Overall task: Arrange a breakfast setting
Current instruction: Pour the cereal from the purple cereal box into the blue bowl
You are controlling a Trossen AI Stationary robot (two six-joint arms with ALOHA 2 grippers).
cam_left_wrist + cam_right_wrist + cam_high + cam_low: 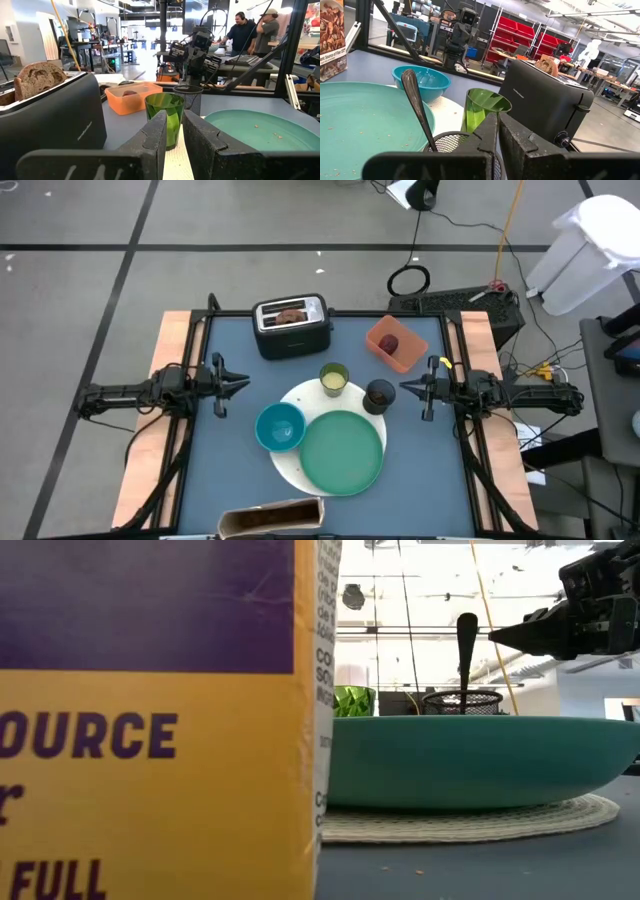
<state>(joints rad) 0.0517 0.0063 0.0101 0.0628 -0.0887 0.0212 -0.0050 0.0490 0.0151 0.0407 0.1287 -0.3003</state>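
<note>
Cereal box [272, 520] at the table's near edge, closest to the low camera, blocking much of that view. Left gripper [236, 383] hovers left of the setting, fingers nearly together, holding nothing. Toaster [291, 326] at far left-centre with the brown bagel [291, 312] in its slot. Blue bowl [280, 426] sits on the white round disc [290, 463], large green plate [343, 451] just right of it, also on the disc. Lime cup [333, 378] on the disc's far edge. Small black cup [379, 395] right of that with the metal spoon [417, 108] standing in it. Dark-red fruit [388, 343] in the orange tray [398, 357] at far right. Right gripper [410, 390] beside the black cup, pinched near shut, empty. Judgement: dishes are grouped; bagel and fruit not yet plated, spoon not laid out.
</note>
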